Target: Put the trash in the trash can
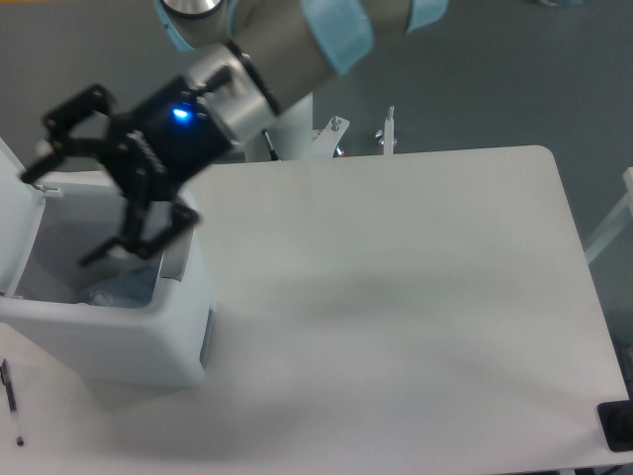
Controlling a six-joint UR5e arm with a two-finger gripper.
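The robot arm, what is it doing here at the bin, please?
The arm's gripper hangs open and empty over the white bin, whose lid is up. A crushed clear bottle lies inside the bin, so that piece of trash is in. No wrapper shows on the table. A black pen lies beside the bin.

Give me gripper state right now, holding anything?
Black two-finger gripper: open, holding nothing, above the white boxy plastic trash can; a crushed clear plastic bottle lies inside the can.
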